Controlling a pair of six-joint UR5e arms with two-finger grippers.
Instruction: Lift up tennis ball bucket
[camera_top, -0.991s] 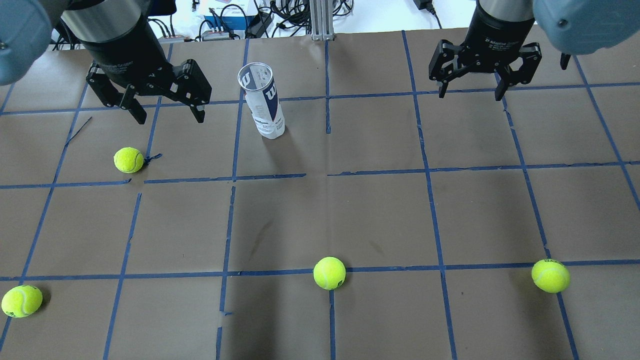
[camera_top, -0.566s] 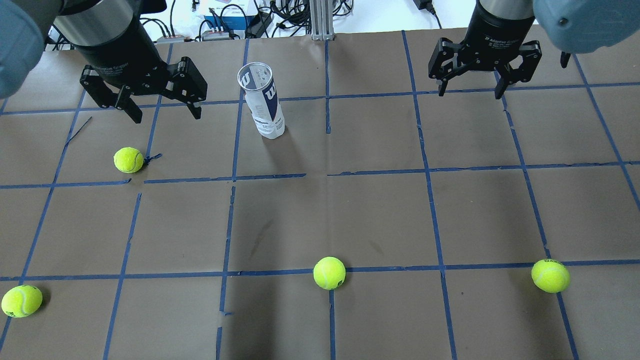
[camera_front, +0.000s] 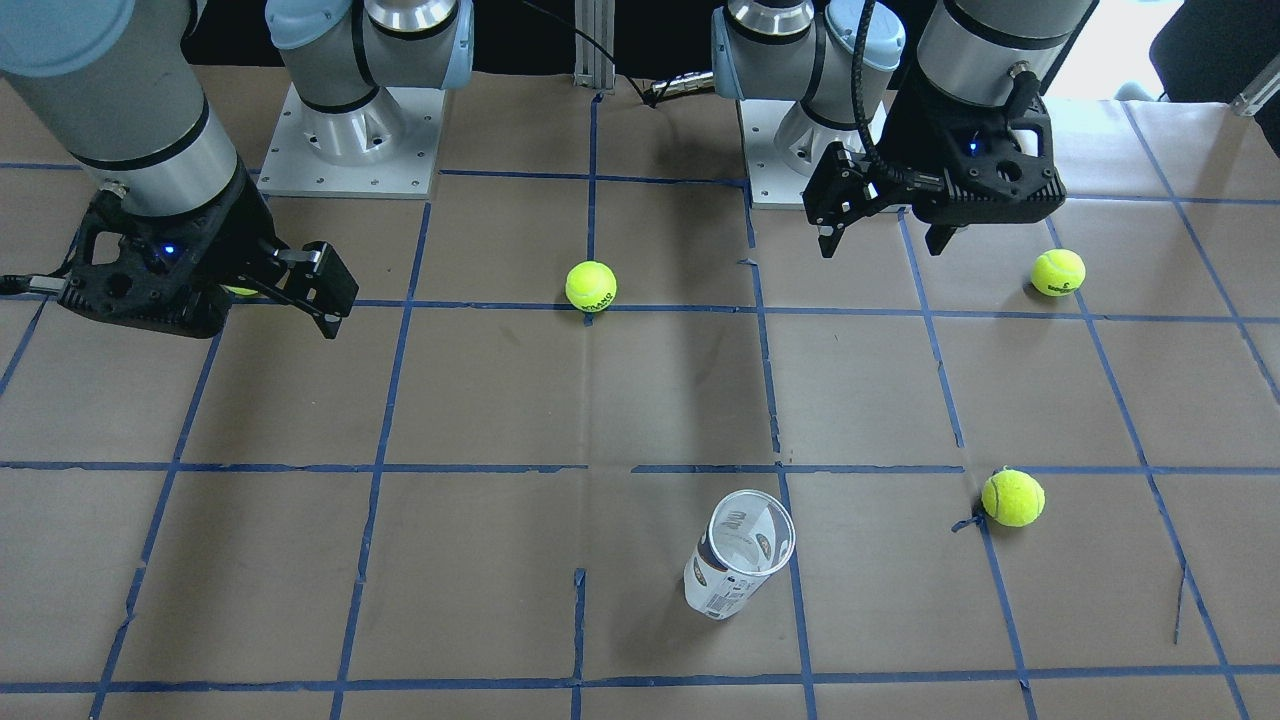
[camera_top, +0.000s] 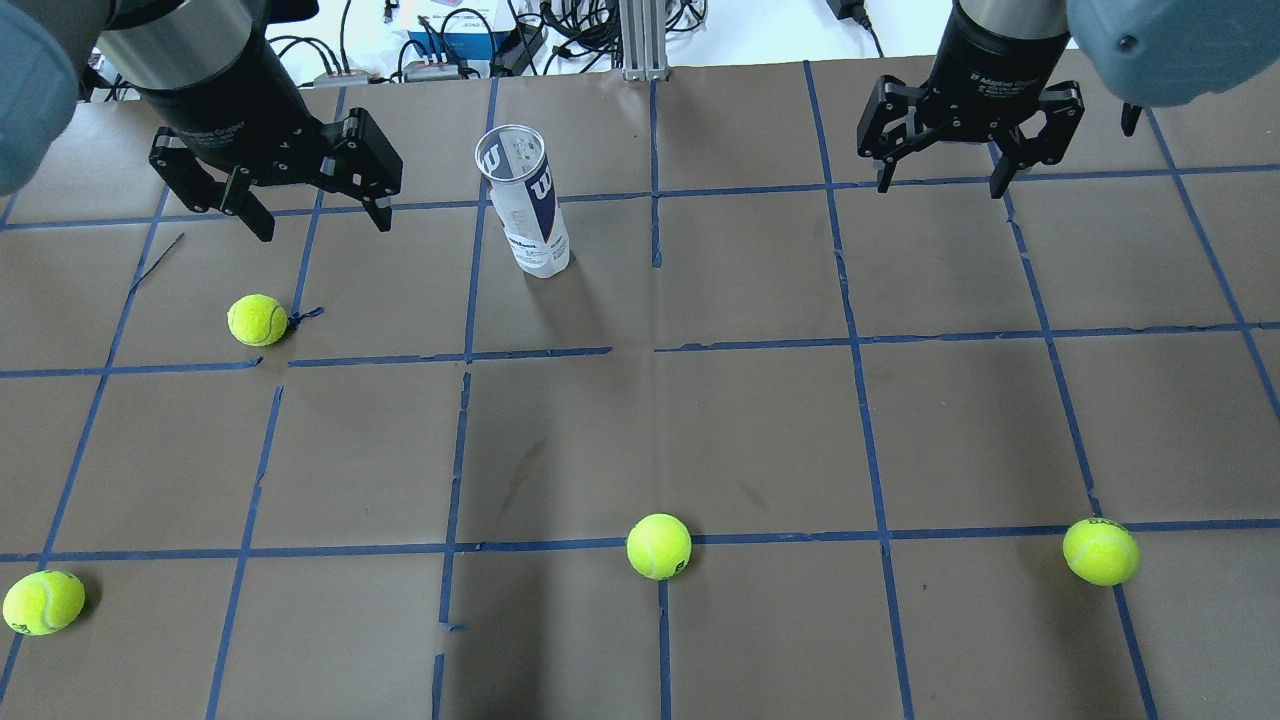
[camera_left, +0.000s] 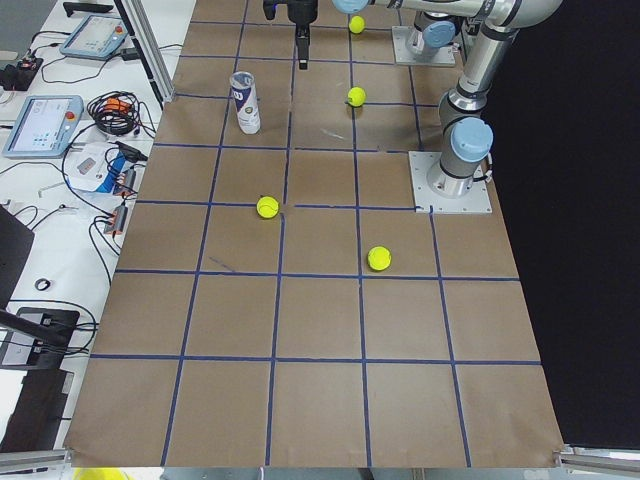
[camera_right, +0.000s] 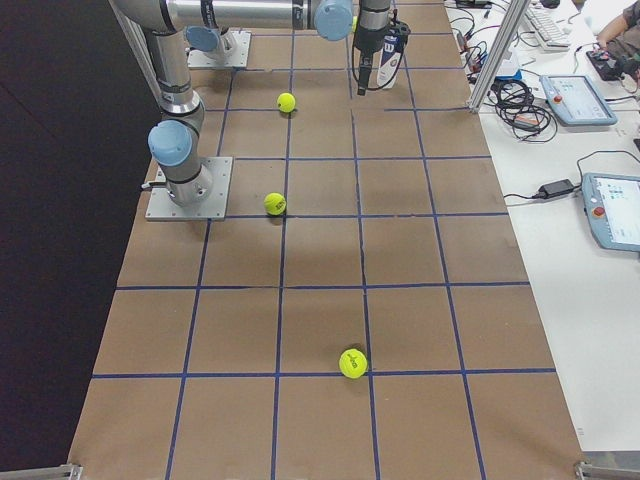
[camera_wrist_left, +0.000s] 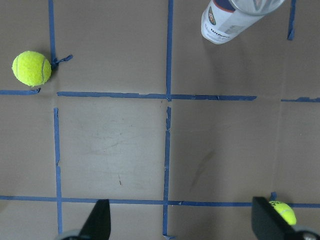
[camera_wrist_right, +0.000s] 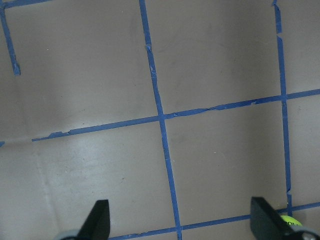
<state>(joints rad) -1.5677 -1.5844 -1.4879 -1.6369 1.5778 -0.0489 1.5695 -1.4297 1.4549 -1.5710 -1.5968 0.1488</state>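
The tennis ball bucket (camera_top: 527, 205) is a clear tube with a white-and-navy label. It stands upright and open-topped on the brown table, at the far middle-left, and it looks empty. It also shows in the front view (camera_front: 738, 563) and at the top of the left wrist view (camera_wrist_left: 231, 21). My left gripper (camera_top: 322, 226) hangs open and empty above the table, to the left of the tube and apart from it. My right gripper (camera_top: 941, 188) hangs open and empty at the far right.
Several yellow-green tennis balls lie loose: one (camera_top: 258, 320) near my left gripper, one (camera_top: 659, 546) at the near middle, one (camera_top: 1101, 551) at the near right, one (camera_top: 43, 602) at the near left. Cables and devices (camera_top: 470, 40) lie beyond the table's far edge.
My left gripper has drawn back a little to the left and toward the table's far edge, still open. The tube and my right gripper have not moved.
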